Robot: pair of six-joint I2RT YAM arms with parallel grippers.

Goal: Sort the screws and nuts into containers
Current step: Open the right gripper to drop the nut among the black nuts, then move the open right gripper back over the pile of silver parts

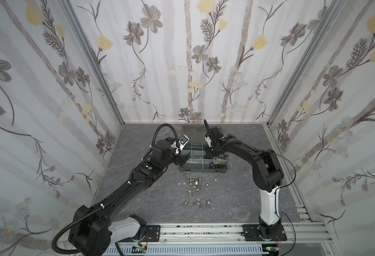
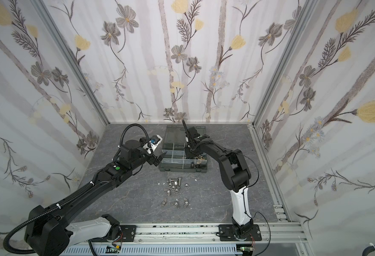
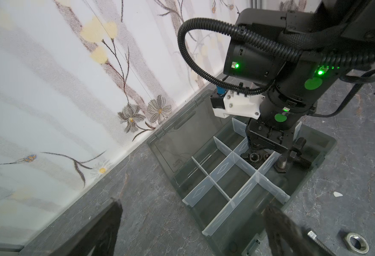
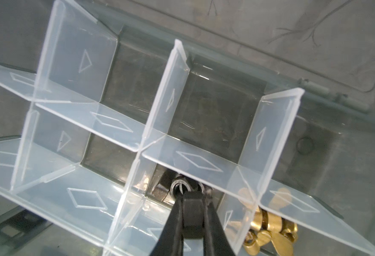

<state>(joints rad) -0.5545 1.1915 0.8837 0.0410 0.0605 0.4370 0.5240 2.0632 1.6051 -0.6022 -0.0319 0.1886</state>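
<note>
Right wrist view: right gripper (image 4: 193, 198) pinches a black nut (image 4: 193, 218), bottom centre, over the black-nut compartment (image 4: 157, 186). Open low, clear of the dividers (image 4: 195, 164). Left gripper (image 3: 193, 205) gapes wide, empty.

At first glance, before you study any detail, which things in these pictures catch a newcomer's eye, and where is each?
The right gripper, down inside the open organizer case, pinches a black nut over a compartment holding dark nuts. In the neighbouring compartment, brass wing nuts gleam. On the grey table in front of the case lies a loose scatter of silver screws and nuts, unsorted.
</note>
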